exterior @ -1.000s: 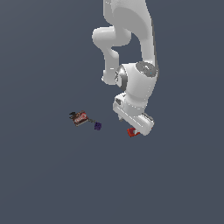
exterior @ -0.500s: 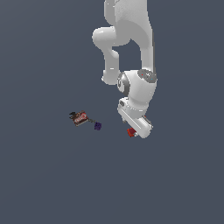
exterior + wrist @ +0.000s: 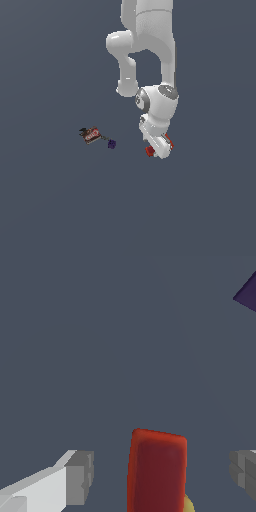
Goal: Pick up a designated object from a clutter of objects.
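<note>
- A small dark-red and black flat item (image 3: 90, 134) is seen lying on the plain grey-blue surface (image 3: 50, 200), well toward the exterior view's left of the arm.
- A tiny purple piece (image 3: 112, 144) lies just beside that flat item, on its right in the exterior view, between it and the arm; in the wrist view only a dark purple corner (image 3: 247, 293) is shown at the picture's edge.
- The red-orange drill-shaped object (image 3: 150, 150) is found at the exterior view's right of the other two items, well apart from them, and is largely hidden in that view by the white hand of the arm (image 3: 159, 127); only small red parts show at the hand's lower end.
- In the wrist view a red, rounded rectangular part of the object (image 3: 157, 468) is seen between the two grey fingertips (image 3: 80, 476), with a small yellow patch at its lower edge.
- The gripper (image 3: 162, 472) is held wide apart, with a clear gap on each side of the red part; no contact with the fingertips is shown.
- No other item is seen between the fingers and the object.
</note>
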